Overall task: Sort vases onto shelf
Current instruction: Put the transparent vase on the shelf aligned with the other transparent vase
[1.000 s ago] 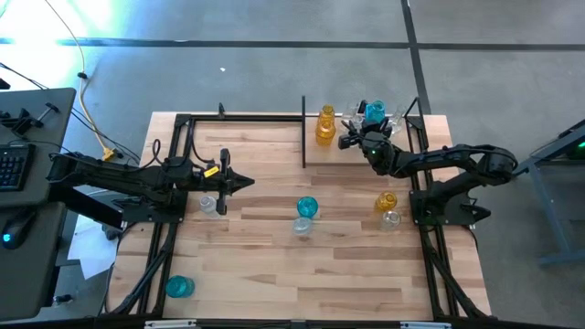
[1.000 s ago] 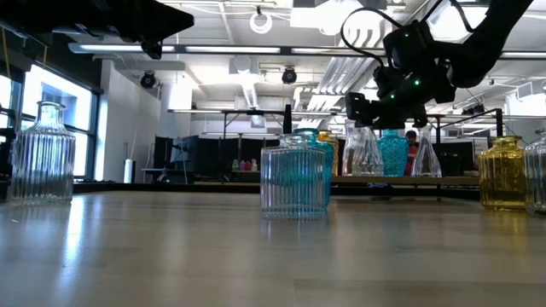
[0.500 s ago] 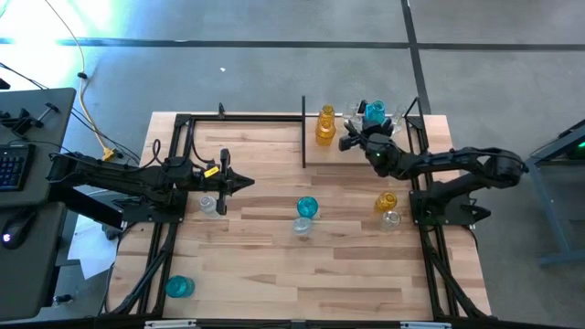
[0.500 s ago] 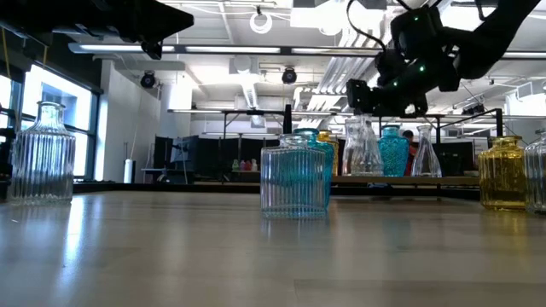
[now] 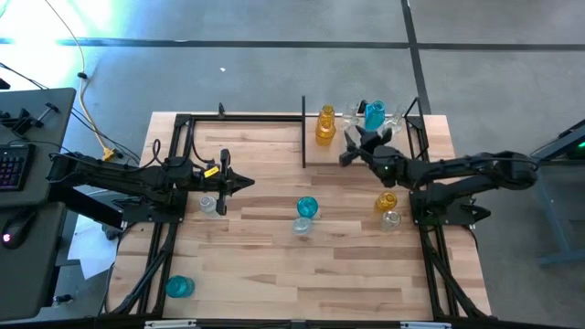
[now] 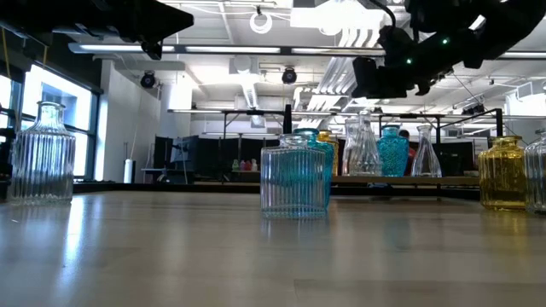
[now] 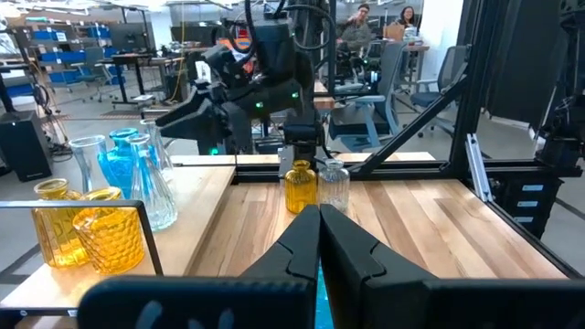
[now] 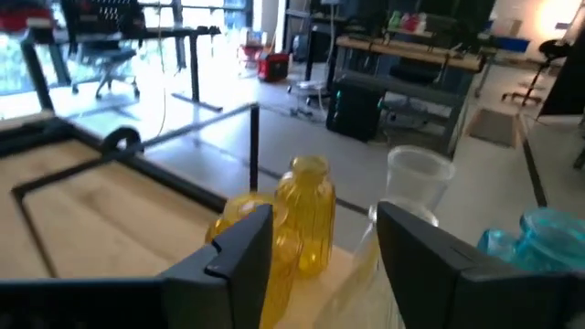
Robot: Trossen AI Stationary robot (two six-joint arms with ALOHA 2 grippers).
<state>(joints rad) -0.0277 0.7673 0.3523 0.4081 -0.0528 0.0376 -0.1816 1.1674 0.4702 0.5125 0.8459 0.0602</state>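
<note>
Wooden desk [image 5: 274, 265] with a black frame carries the shelf [image 5: 361, 151] at its far right corner.

Change since one second ago: the right gripper [image 5: 358, 146] has drawn back from the shelf vases toward the desk centre and risen; in the low view it now sits above the vase tops rather than among them. Its jaws are open and empty. The left gripper [image 5: 245, 184] is unchanged, parked at the left-centre of the desk with jaws closed and empty.

Clearance: the near half of the desk is bare except for one teal vase [image 5: 179, 287] at the near left corner. Between the two grippers the surface is free except for a teal vase and a clear one at centre.

Shelf contents: two amber vases [image 5: 325, 125] at its left end, a teal vase [image 5: 374, 114] and clear vases [image 7: 151, 178] beside it toward the right end, all upright.

Off the shelf, on the desk: a clear vase [image 5: 209, 205] just beside the left gripper; a teal vase [image 5: 307, 207] touching a clear one [image 5: 302, 226] at centre; an amber vase [image 5: 386, 201] and a clear vase [image 5: 391, 219] near the right arm's base.
</note>
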